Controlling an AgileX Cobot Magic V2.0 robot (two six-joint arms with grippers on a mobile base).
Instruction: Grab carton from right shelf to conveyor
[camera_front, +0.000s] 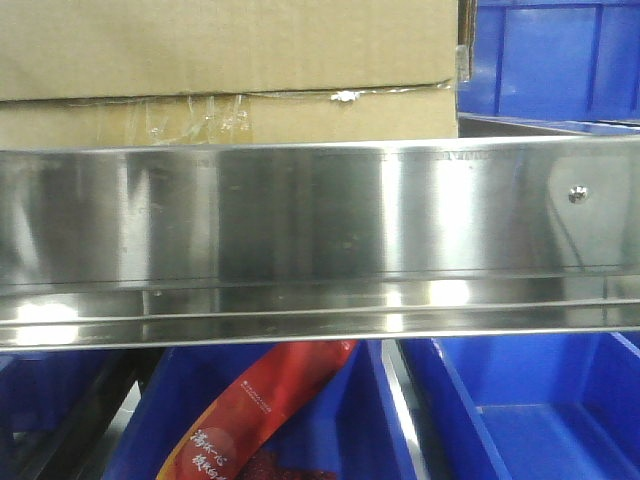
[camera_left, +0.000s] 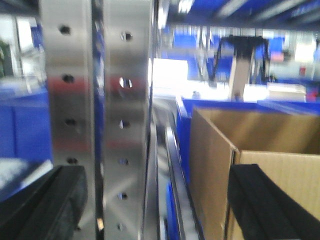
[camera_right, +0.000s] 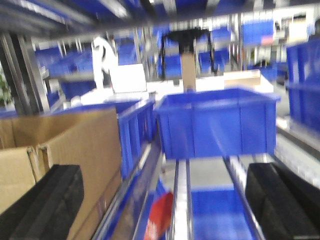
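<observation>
1. LEFT WRIST VIEW: The left jaws stand wide and hold nothing. One black pad (camera_left: 45, 205) sits in front of a drilled steel upright (camera_left: 95, 115), and the other sits low against the carton (camera_left: 250, 150). The frame is blurred, so I cannot tell whether that pad touches the cardboard.
2. FRONT VIEW: The carton (camera_front: 230, 60) sits at upper left on the right shelf (camera_front: 300, 220), its taped seam showing just above the wide rail. Further right, a blue bin (camera_front: 550, 60) stands just beside the carton, above the screw head (camera_front: 578, 194). A red packet (camera_front: 270, 410) lies in a lower bin.
3. RIGHT WRIST VIEW: The right jaws are also spread wide and empty. The carton (camera_right: 75, 145) is off to their left and more blue bins (camera_right: 220, 125) are straight ahead.
4. I judge this to be the reach, with no grip made yet. The carton looks too broad for one pair of jaws, so I would press it between the two arms.
5. To do that well, I keep the left arm clear of the upright and thread the right arm down the narrow gap beside the blue bin. I then square both sides before squeezing.
6. The rail stands proud of the shelf surface, so I would lift before drawing back. The conveyor is in none of my views.
</observation>
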